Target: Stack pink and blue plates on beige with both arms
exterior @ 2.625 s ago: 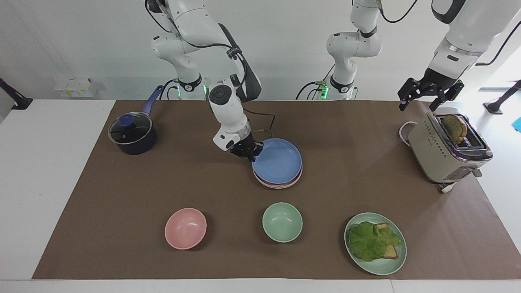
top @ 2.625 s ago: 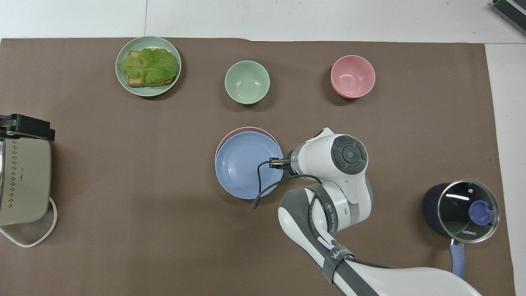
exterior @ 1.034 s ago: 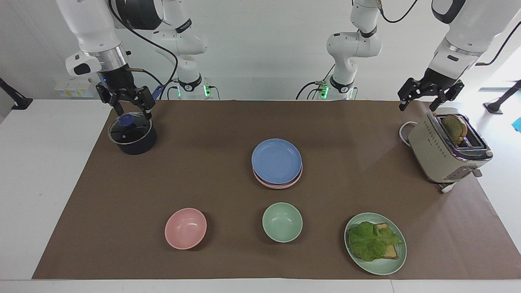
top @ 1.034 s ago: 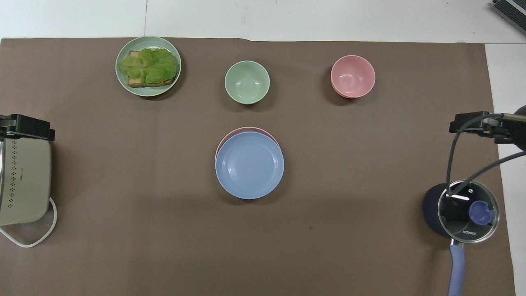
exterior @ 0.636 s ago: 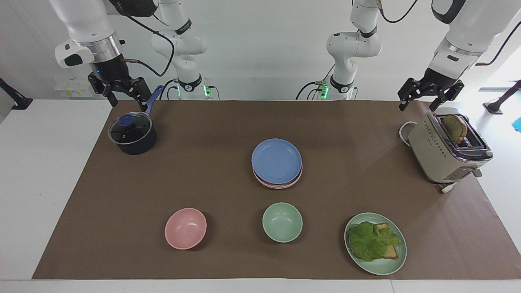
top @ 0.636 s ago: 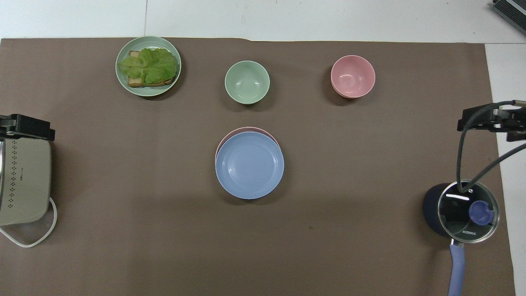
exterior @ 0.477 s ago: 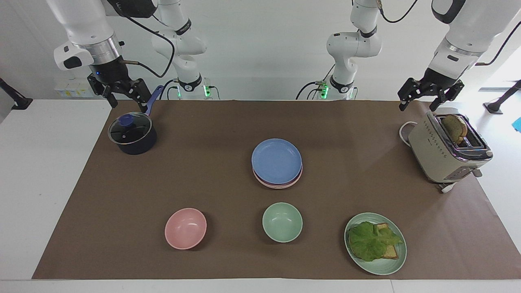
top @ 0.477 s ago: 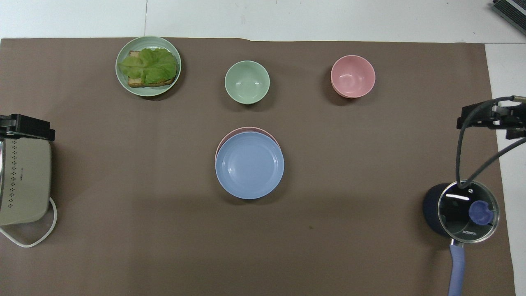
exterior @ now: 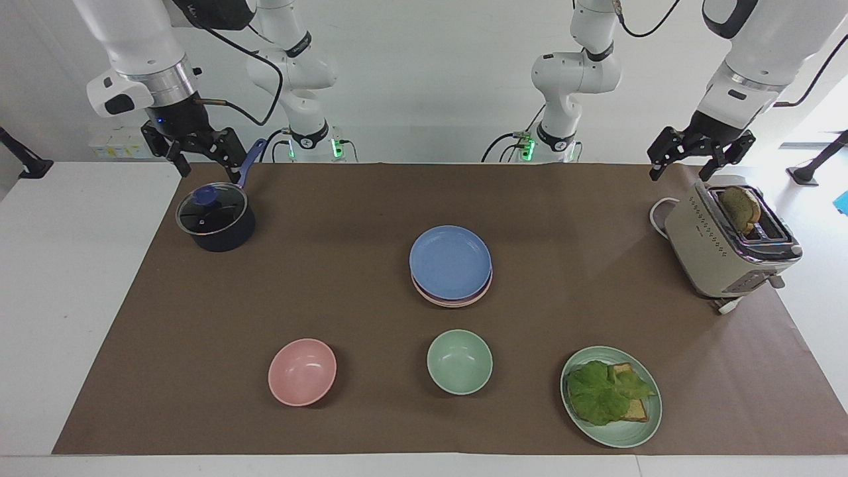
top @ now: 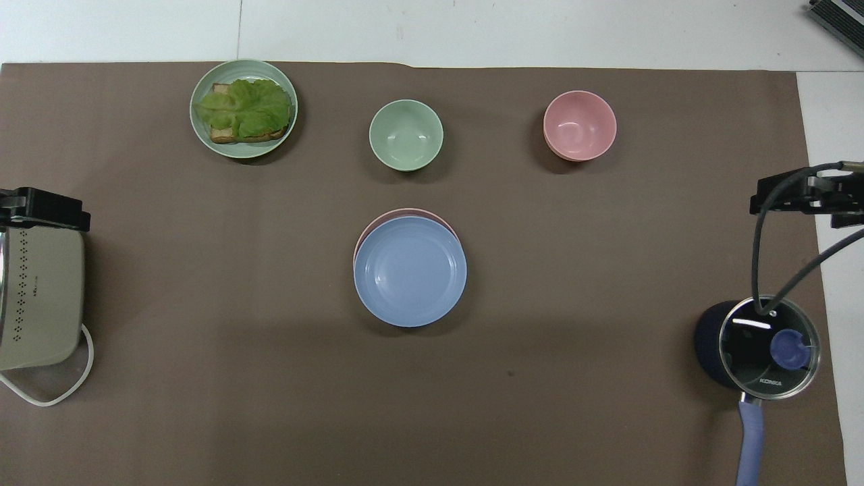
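Observation:
The blue plate (exterior: pixel 450 262) (top: pixel 410 271) lies on top of the pink plate (exterior: pixel 487 286) (top: pixel 398 214) in the middle of the brown mat; only the pink rim shows beneath it. The beige plate is hidden. My right gripper (exterior: pixel 207 167) (top: pixel 803 192) hangs open and empty high up near the saucepan at the right arm's end. Over the toaster at the left arm's end, my left gripper (exterior: pixel 680 172) (top: pixel 44 209) waits, open and empty. Neither gripper touches the plates.
A dark lidded saucepan (exterior: pixel 215 218) (top: pixel 759 344) stands near the right arm. A beige toaster (exterior: pixel 729 245) (top: pixel 37 297) holds bread. Farther from the robots sit a pink bowl (exterior: pixel 302 371), a green bowl (exterior: pixel 460 362) and a green plate (exterior: pixel 626 434) with lettuce and bread.
My right gripper has let go of the blue plate, swung away to the saucepan and risen high above the table. The plates and the left arm have not moved.

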`<state>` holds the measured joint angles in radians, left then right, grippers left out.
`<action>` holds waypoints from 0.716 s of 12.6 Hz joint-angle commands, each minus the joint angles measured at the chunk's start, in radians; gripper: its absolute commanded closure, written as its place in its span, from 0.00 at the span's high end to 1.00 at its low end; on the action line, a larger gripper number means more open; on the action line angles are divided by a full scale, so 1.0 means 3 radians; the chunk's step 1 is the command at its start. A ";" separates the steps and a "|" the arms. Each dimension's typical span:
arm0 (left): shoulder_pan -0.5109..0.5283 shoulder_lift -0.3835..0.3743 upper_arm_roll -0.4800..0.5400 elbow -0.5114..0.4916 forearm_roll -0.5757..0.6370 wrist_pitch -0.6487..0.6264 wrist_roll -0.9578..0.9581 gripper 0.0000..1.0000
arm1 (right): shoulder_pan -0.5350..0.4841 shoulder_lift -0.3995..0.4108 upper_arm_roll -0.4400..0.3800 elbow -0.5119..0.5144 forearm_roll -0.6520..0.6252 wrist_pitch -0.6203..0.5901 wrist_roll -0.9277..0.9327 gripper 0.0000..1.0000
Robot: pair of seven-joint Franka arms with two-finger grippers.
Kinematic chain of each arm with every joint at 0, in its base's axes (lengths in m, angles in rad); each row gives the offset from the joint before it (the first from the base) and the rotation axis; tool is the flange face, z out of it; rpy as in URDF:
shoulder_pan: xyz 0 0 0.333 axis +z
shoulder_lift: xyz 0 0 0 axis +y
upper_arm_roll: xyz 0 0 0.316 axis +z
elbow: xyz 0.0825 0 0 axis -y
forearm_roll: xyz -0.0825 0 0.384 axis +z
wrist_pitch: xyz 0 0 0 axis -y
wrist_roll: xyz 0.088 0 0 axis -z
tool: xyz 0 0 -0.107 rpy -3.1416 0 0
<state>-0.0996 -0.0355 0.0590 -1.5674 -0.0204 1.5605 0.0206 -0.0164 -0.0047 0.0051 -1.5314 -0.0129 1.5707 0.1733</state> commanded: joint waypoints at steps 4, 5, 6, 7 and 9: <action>0.0005 -0.0010 -0.0002 0.0004 0.0063 -0.0037 0.0023 1.00 | 0.0019 -0.0005 0.0049 0.0032 -0.0064 -0.0122 -0.0087 1.00; 0.0005 -0.0010 -0.0002 -0.0001 0.0063 -0.0037 0.0023 1.00 | 0.0024 -0.0005 0.0050 0.0027 -0.0064 -0.0117 -0.0087 1.00; 0.0005 -0.0010 -0.0002 -0.0001 0.0063 -0.0037 0.0023 1.00 | 0.0024 -0.0005 0.0050 0.0027 -0.0059 -0.0117 -0.0082 1.00; 0.0005 -0.0010 -0.0002 -0.0001 0.0063 -0.0037 0.0023 1.00 | 0.0029 -0.0005 0.0055 0.0027 -0.0054 -0.0122 -0.0082 1.00; 0.0005 -0.0010 -0.0002 -0.0001 0.0063 -0.0037 0.0023 1.00 | 0.0029 -0.0010 0.0055 0.0032 -0.0059 -0.0183 -0.0087 1.00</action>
<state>-0.0996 -0.0355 0.0590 -1.5674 -0.0204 1.5605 0.0206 -0.0053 -0.0048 0.0166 -1.5314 -0.0129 1.5437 0.1694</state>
